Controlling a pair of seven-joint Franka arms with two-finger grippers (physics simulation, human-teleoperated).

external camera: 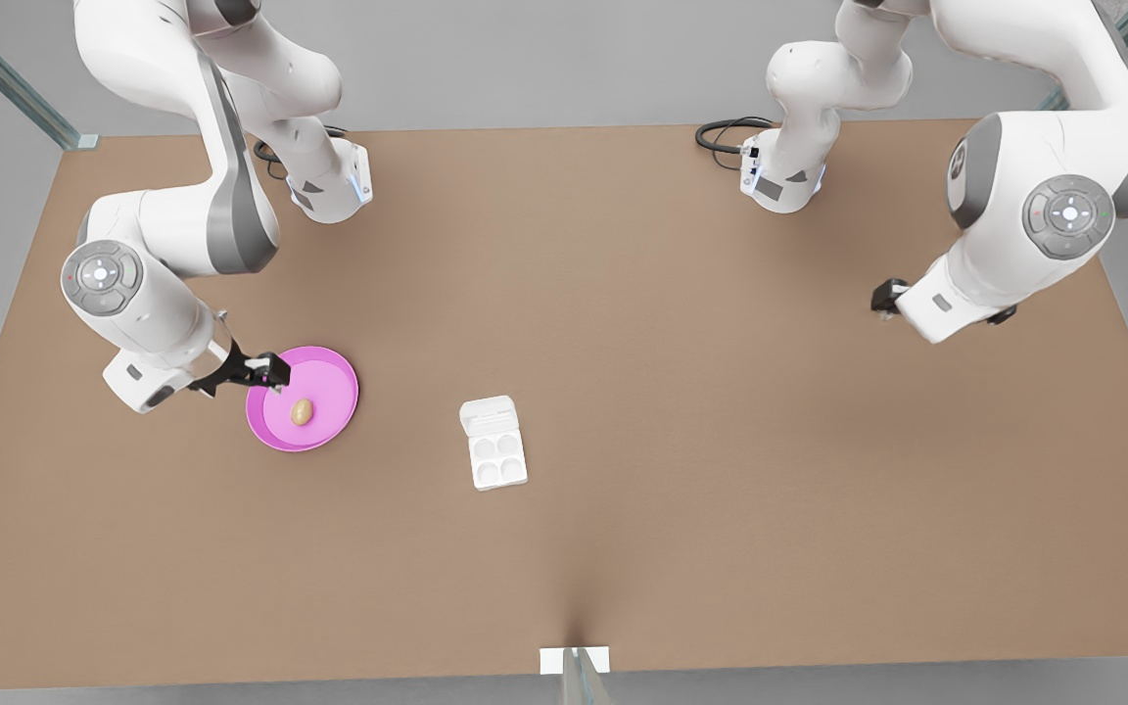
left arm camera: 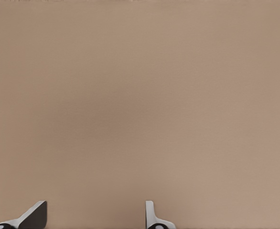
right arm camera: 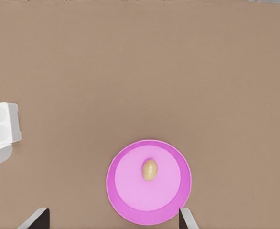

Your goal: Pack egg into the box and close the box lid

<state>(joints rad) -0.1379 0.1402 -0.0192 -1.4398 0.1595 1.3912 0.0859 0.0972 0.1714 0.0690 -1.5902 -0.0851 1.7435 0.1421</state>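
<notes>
Two arms reach over the brown table (external camera: 721, 411): our right gripper (external camera: 265, 372) hangs with fingers spread wide at the plate's (external camera: 329, 416) rim on the front view's left, while our left gripper (external camera: 885, 296) waits well apart over bare table on the front view's right, its fingers also apart. Near the middle sits the box (external camera: 495, 460), its lid (external camera: 488, 415) open and four cups bare, and the egg (external camera: 302, 412) lies on the plate.
</notes>
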